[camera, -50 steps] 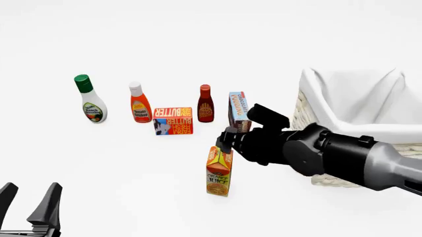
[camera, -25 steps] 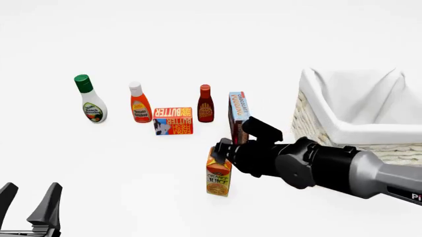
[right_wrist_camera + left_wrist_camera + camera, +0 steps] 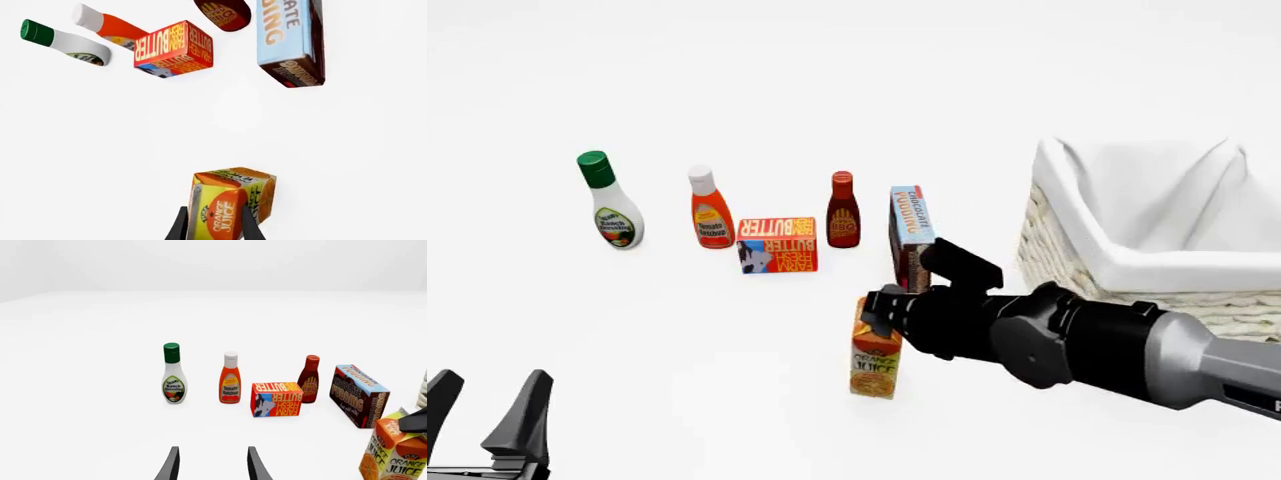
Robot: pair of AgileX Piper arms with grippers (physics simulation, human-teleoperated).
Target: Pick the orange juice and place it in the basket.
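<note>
The orange juice is a small orange and yellow gable-top carton standing upright in the near middle of the table. It also shows in the left wrist view and the right wrist view. My right gripper is down over the carton's top, and its fingers press the carton's two sides. The basket, cream wicker with white cloth lining, stands at the right, just behind my right arm. At the near left corner my left gripper stands open with nothing between its fingers.
Behind the carton runs a row: a ranch dressing bottle, a ketchup bottle, a butter box, a dark sauce bottle and a chocolate pudding box. The pudding box stands closest to my right gripper.
My right gripper has come down and closed on the carton's top. The carton has turned a little and shifted slightly right. The left arm has not moved.
</note>
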